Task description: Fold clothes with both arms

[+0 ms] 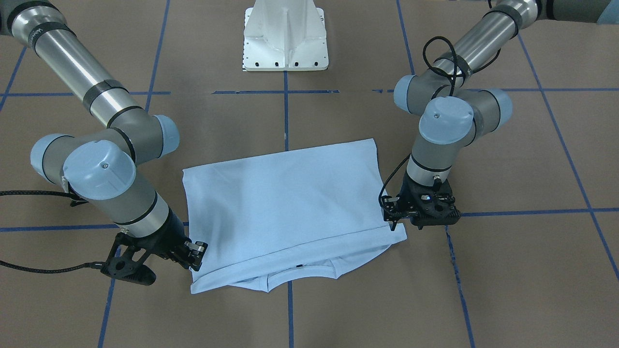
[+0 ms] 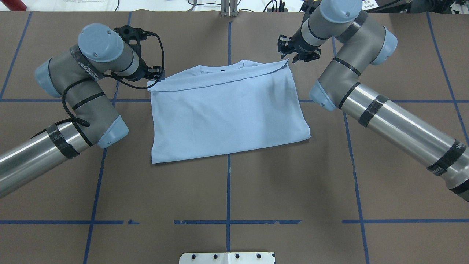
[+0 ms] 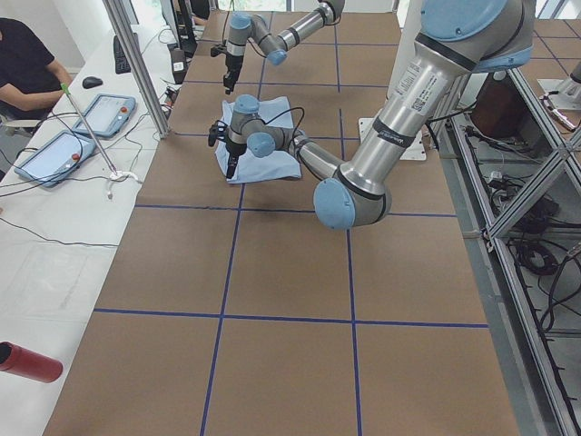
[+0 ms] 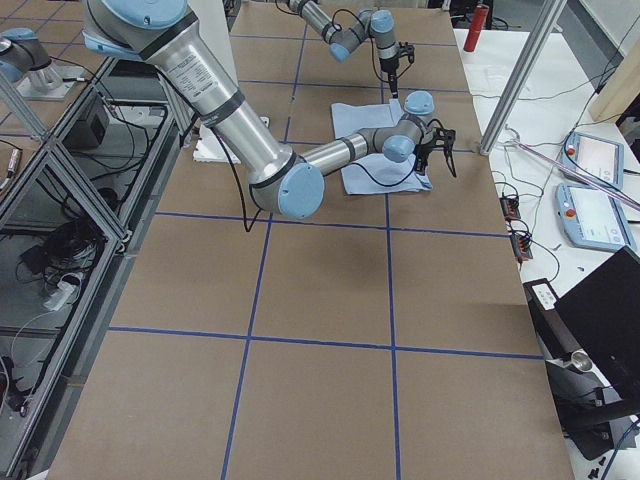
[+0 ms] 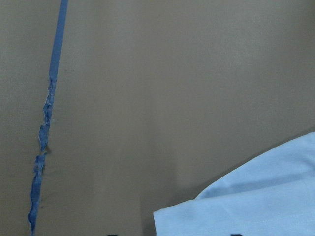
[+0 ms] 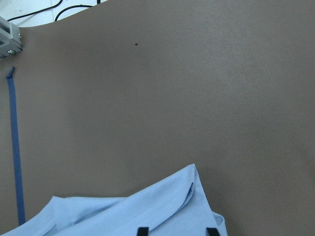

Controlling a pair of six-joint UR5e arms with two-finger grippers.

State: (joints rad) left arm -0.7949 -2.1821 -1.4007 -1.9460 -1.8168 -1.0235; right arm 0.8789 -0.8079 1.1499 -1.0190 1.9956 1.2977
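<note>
The pale light-blue T-shirt (image 2: pixel 227 113) lies folded flat on the brown table, its hem laid up over the collar (image 2: pixel 227 68). It also shows in the front view (image 1: pixel 285 203). My left gripper (image 2: pixel 157 74) hovers at the shirt's far left corner; it shows in the front view (image 1: pixel 392 213) too. In the left wrist view its fingertips stand wide apart beside the corner (image 5: pixel 256 211): open and empty. My right gripper (image 2: pixel 293 55) is at the far right corner, also in the front view (image 1: pixel 196 252). Its fingertips (image 6: pixel 142 230) stand apart over the fabric (image 6: pixel 147 211): open. The chest print is hidden.
The white pedestal base (image 1: pixel 286 38) stands at the robot's side of the table. Blue tape lines (image 2: pixel 228 176) grid the brown surface. Operators' tables with tablets (image 3: pixel 54 154) and a seated person (image 3: pixel 23 64) lie beyond the far edge. A red cylinder (image 3: pixel 27 361) lies there.
</note>
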